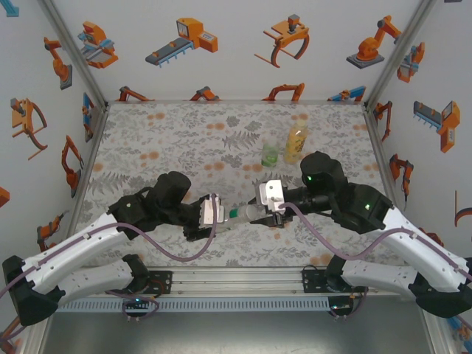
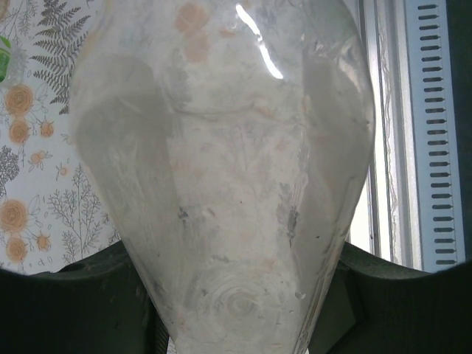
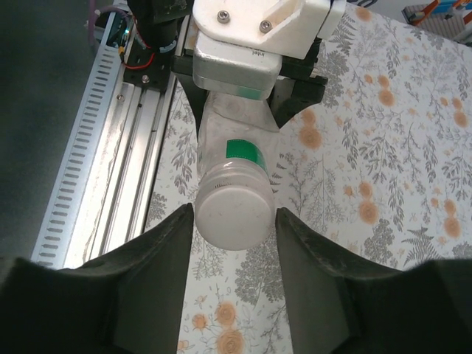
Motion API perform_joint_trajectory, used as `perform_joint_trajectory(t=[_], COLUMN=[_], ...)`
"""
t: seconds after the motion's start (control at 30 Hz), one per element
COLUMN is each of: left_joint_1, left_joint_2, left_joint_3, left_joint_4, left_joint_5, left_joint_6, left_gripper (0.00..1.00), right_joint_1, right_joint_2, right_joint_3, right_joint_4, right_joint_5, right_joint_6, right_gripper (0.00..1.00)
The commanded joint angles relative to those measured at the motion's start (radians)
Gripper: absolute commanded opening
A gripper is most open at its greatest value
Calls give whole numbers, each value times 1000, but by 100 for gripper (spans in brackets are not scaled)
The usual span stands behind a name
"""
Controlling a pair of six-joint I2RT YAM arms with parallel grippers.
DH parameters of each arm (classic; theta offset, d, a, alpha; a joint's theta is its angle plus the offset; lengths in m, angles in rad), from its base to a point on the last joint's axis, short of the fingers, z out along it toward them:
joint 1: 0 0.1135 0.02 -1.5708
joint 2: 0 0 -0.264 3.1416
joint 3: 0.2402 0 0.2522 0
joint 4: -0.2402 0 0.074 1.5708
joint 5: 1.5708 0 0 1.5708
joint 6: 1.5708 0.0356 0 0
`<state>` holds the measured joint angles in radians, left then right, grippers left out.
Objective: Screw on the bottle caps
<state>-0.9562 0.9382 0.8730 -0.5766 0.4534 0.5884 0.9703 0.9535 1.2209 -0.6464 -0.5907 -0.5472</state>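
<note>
Clear bottle (image 1: 243, 214) hangs over the worktop (image 1: 184, 140), long axis 9-to-3, body clamped in the closed left gripper (image 1: 223, 215), capped neck pointing to 3 o'clock, where the right gripper (image 3: 236, 228) straddles the cap (image 3: 234, 210), jaws partly open: gripping or just clear, cannot tell.

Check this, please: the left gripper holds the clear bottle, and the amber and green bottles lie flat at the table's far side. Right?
No: the top external view shows the amber bottle and green bottle standing upright, not flat. The rest holds.
</note>
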Motion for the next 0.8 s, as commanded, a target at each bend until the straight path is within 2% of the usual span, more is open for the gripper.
perform_joint_trajectory(t=[0.0, 0.1, 0.2, 0.3, 0.5, 0.6, 0.77], left_joint_1=[-7, -7, -7, -7, -9, -10, -10], left_joint_2=[-9, -13, -14, -19, -18, -25, -20], left_joint_3=[23, 23, 22, 20, 5, -7, -7], left_joint_4=[-11, -14, -17, -15, -7, 14, 32], left_joint_5=[31, 27, 17, 0, -60, -61, -74], left_joint_6=[18, 16, 15, 13, -15, -24, -30], left_gripper=[0, 0, 0, 0, 0, 0, 0], right_joint_1=[-1, -1, -1, -2, 0, 0, 1], right_joint_2=[-6, -7, -15, -30, -95, -106, -79], right_joint_3=[-11, -17, -35, -73, -211, -235, -182], right_joint_4=[28, 37, 93, 173, 373, 376, 203], right_joint_5=[-14, 12, 58, 119, 262, 323, 451], right_joint_6=[-2, 32, 166, 404, 962, 1150, 1365], right_gripper=[43, 36, 27, 15, 0, 0, 0])
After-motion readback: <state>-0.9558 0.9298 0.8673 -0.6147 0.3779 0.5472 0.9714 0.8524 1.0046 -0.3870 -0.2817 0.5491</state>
